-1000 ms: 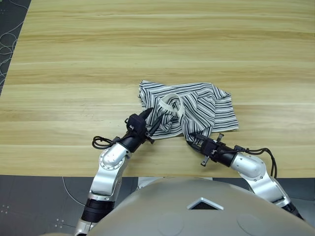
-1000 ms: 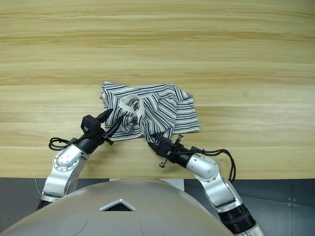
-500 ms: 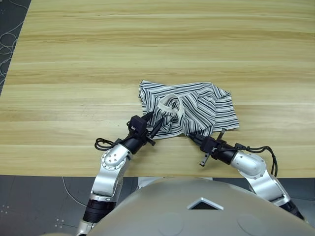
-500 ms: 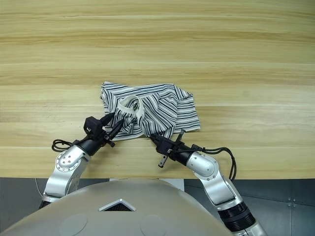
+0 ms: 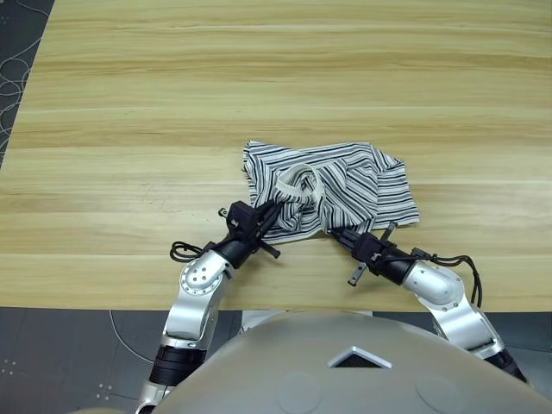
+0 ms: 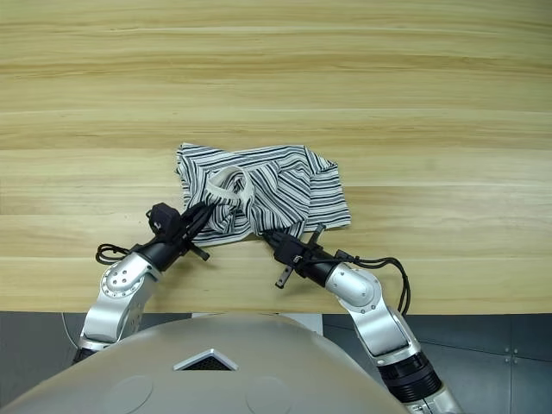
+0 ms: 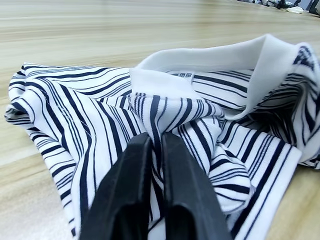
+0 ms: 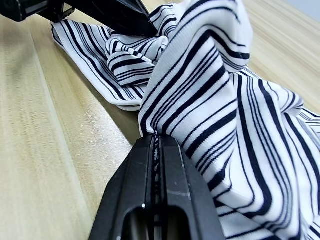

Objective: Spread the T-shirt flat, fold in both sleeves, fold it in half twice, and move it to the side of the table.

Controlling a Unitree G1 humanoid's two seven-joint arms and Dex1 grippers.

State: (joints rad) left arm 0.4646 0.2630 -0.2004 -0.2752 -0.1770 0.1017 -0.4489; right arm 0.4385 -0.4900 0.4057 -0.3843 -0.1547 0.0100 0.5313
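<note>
Here, left claw (image 7: pixel 156 139) and right claw (image 8: pixel 156 139) each clamp the rumpled striped T-shirt (image 5: pixel 371 185) — soft folds.

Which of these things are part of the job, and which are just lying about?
Job: T-shirt; left end effector and right end effector, both clamped on it; table.
Lying about: cords on the floor.

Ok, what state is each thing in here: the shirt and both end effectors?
T-shirt: crumpled in a heap on the table, not spread, no fold made yet.
left end effector: shut, pinching a fold of the T-shirt.
right end effector: shut, pinching the T-shirt's near edge.
</note>
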